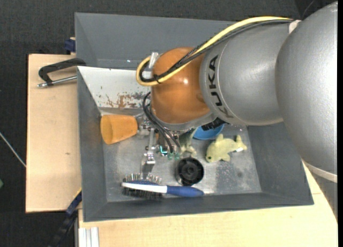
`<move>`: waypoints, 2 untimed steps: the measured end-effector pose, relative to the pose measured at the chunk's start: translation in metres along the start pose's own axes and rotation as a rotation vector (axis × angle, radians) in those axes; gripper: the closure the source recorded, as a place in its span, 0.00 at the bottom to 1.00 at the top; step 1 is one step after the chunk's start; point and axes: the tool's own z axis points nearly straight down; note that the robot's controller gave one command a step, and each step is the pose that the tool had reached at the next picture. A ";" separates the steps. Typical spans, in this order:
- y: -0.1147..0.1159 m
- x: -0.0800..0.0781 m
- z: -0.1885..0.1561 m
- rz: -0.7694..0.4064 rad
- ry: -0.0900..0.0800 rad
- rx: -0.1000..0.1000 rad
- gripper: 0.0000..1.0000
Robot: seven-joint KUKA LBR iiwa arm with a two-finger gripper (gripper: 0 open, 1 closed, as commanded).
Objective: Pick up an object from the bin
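A grey metal bin [91,149] is seen from above, with a large silver robot arm [252,74] reaching in from the picture's right. A rounded orange cover [177,90] sits at the arm's wrist, and a yellow cable [214,39] loops over it.

An orange cup [119,128] lies on its side on the bin floor, its wide mouth facing the picture's left. The gripper [153,149] hangs low over the floor just to the right of the cup, near the closed end. It is a tangle of small metal parts and wires, and whether the jaws are apart or together cannot be told.

Below the cup and to its right lies a brush [161,189] with dark bristles and a blue handle. A black round knob [189,170] rests right of the cup, past the gripper. Further right of the cup lies a pale yellow toy animal [225,148]. Above the toy, a blue thing [208,131] is partly hidden under the arm.
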 end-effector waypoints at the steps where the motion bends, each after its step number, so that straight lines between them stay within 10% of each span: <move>1: -0.074 0.008 0.054 -0.092 -0.048 -0.006 0.00; 2: -0.076 0.016 0.060 -0.091 -0.016 -0.003 1.00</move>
